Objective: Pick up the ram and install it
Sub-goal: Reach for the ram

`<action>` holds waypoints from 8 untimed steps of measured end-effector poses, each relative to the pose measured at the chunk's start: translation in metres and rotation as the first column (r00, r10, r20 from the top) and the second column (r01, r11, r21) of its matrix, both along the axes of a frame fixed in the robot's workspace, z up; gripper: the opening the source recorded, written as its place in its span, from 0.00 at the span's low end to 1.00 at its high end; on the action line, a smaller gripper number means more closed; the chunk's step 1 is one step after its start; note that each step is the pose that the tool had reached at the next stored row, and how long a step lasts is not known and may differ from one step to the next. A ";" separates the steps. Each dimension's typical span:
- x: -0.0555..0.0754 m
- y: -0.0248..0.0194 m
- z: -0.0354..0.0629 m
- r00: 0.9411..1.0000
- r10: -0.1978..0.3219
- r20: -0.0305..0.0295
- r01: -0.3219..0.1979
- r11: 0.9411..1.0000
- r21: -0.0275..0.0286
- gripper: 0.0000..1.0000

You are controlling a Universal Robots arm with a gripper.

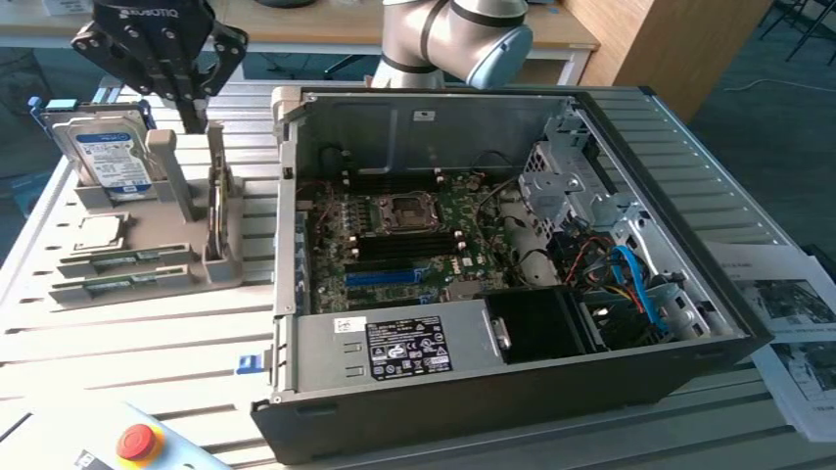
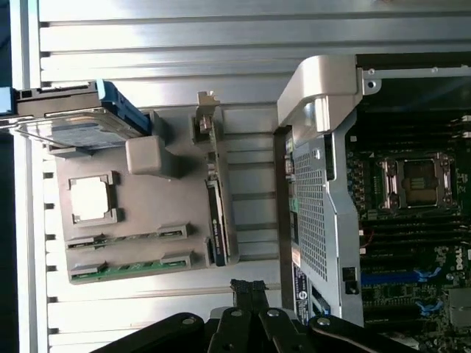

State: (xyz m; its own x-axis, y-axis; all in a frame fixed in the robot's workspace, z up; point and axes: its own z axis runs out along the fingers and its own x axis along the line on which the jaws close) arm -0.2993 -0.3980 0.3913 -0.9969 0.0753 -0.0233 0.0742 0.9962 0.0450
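Two green ram sticks lie flat in the slots of a grey parts holder [image 1: 196,274], one [image 1: 124,259] behind the other [image 1: 112,285]. In the wrist view they show as one ram stick [image 2: 129,266] at the holder's edge and a second ram stick [image 2: 121,241] beside it. My black gripper [image 1: 196,117] hangs above the holder's far end, between the hard drive and the computer case, well apart from the ram. Its fingers [image 2: 249,290] are pressed together with nothing between them.
On the holder stand a blue-labelled hard drive [image 1: 112,157], a silver CPU [image 1: 98,232] and an upright card [image 1: 215,211]. The open computer case [image 1: 523,372] with its motherboard [image 1: 405,245] lies to the exterior view's right. A red stop button [image 1: 137,443] sits near the front.
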 end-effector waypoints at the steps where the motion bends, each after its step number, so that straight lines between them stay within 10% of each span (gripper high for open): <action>1: -0.004 0.0000 -0.0001 1.000 0.000 0.000 0.000 1.000 0.000 0.10; 8: -0.028 0.0000 -0.0003 1.000 0.000 0.000 0.000 1.000 0.000 0.10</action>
